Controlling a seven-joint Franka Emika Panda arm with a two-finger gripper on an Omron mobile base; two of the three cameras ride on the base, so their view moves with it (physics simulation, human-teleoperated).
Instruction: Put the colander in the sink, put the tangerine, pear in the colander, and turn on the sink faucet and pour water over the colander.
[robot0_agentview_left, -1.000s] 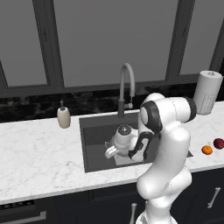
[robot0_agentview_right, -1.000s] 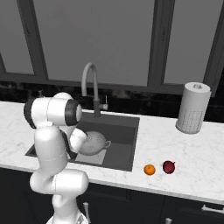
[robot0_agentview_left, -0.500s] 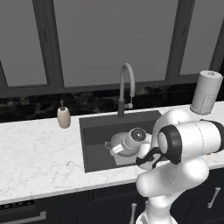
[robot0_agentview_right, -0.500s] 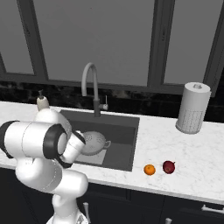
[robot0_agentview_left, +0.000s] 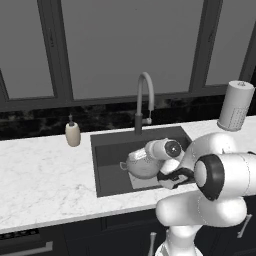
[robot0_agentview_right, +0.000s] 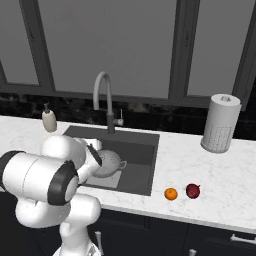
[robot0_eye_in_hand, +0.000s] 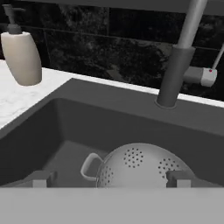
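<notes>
The light-grey colander (robot0_eye_in_hand: 142, 168) sits in the dark sink (robot0_eye_in_hand: 65, 127), dome side toward my hand and one loop handle at its left. My gripper (robot0_eye_in_hand: 111, 179) is open, just above the colander, the right fingertip over it, the left one past its left side and nothing held. From the base, the colander (robot0_agentview_left: 141, 165) (robot0_agentview_right: 111, 162) lies about in the sink's (robot0_agentview_left: 110, 155) middle, and my folded arm hides much of the hand. The tangerine (robot0_agentview_right: 171, 194) and the dark-red pear (robot0_agentview_right: 193, 190) lie on the counter right of the sink (robot0_agentview_right: 142, 147). The sink faucet (robot0_agentview_left: 144, 100) (robot0_agentview_right: 104, 97) (robot0_eye_in_hand: 179, 65) arches over the basin; no water shows.
A beige soap bottle (robot0_agentview_left: 73, 134) (robot0_agentview_right: 49, 120) (robot0_eye_in_hand: 21, 52) stands at the sink's back left corner. A paper towel roll (robot0_agentview_left: 236, 106) (robot0_agentview_right: 220, 122) stands at the back right. White marble counter runs on both sides, with a dark backsplash and windows behind.
My arm has folded, its elbow swinging forward and down toward the cameras, and the hand has drawn back a little from the colander. The colander stays in the sink. The jaws remain open.
</notes>
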